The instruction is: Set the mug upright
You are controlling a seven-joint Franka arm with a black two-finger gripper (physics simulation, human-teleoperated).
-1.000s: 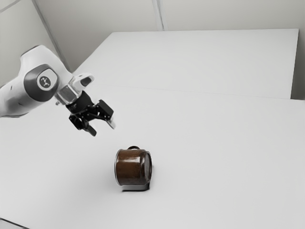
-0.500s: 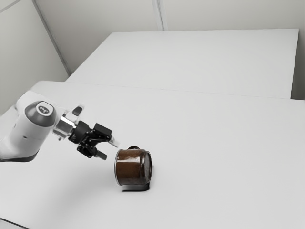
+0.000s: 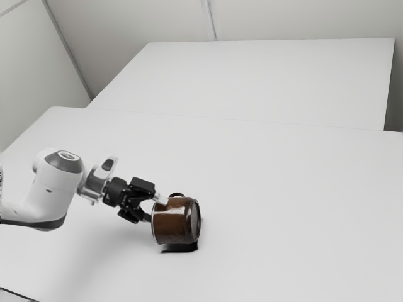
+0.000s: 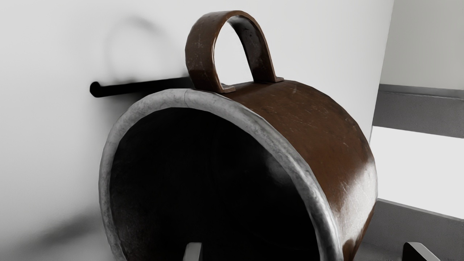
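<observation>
Exterior view: the brown cylindrical mug (image 3: 173, 221) lies on its side on the white bench (image 3: 283, 189), black fingers (image 3: 160, 199) at one end. Wrist view: the fingers stand wide, one at the dark mouth (image 4: 203, 174), one outside the wall, presumably to pinch the grey rim (image 4: 268, 134) for tilting.

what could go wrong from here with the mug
The mug lies on its round side, so a nudge from the hand might roll it. One finger lines up with the open mouth, the other beyond the outer wall; closing may pinch only the rim, letting the mug pivot. The handle sticks out and could hit the table if it rolls.
</observation>
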